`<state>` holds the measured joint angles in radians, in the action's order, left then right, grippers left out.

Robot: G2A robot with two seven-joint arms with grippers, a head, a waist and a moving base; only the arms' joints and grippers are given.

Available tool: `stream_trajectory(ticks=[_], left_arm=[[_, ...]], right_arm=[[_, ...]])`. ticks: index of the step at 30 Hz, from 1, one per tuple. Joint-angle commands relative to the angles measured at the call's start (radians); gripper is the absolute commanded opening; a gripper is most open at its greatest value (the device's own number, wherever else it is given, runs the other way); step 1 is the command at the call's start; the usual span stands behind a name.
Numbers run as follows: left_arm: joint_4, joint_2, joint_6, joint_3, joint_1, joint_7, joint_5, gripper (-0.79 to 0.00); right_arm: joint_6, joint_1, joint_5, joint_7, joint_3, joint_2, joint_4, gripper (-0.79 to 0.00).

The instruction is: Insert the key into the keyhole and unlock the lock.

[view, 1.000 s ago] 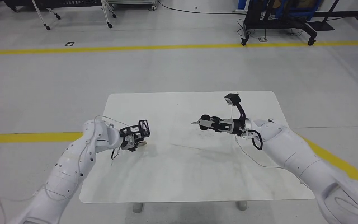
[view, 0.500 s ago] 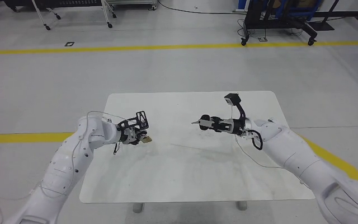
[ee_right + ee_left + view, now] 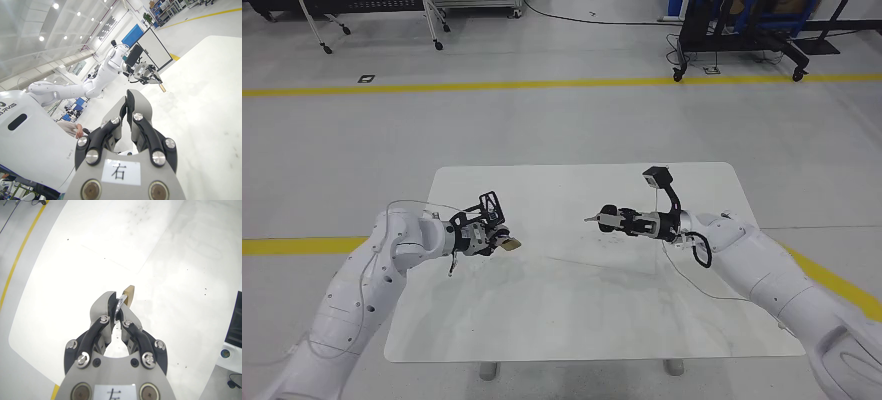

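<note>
A brass padlock (image 3: 510,243) hangs above the left half of the white table (image 3: 572,320). My left gripper (image 3: 494,241) is shut on its silver shackle (image 3: 118,307), and the brass body (image 3: 129,295) sticks out past the fingertips. Across a gap to the right, my right gripper (image 3: 605,217) is shut on a small silver key (image 3: 591,218) whose tip points toward the padlock. From the right wrist, the fingers (image 3: 130,106) are pressed together and the key between them is hidden; the left gripper (image 3: 158,80) with the padlock (image 3: 162,87) shows farther off.
The table is bare around both arms, with faint marks on its surface (image 3: 140,211). A yellow floor line (image 3: 542,84) runs behind the table, and a black wheeled stand (image 3: 742,35) is far back right.
My left arm has lifted the padlock and carried it right, toward the table's middle, turning it so the body faces the key. The right arm has not moved.
</note>
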<state>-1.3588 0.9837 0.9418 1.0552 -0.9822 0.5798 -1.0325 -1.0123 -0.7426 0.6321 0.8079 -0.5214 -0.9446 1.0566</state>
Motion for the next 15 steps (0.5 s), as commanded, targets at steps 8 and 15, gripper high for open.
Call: stream_trajectory(ticks=[8, 15], left_arm=[[0.270, 0.042, 0.070, -0.142, 0.104, 0.010, 0.950, -0.785], [0.450, 0.127, -0.119, -0.309, 0.321, 0.418, 1.621, -0.785]], right_arm=[[0.037, -0.029, -0.022, -0.094, -0.043, -0.004, 0.073, -0.785], [0.000, -0.105, 0.079, -0.173, -0.102, -0.030, 0.161, -0.785]])
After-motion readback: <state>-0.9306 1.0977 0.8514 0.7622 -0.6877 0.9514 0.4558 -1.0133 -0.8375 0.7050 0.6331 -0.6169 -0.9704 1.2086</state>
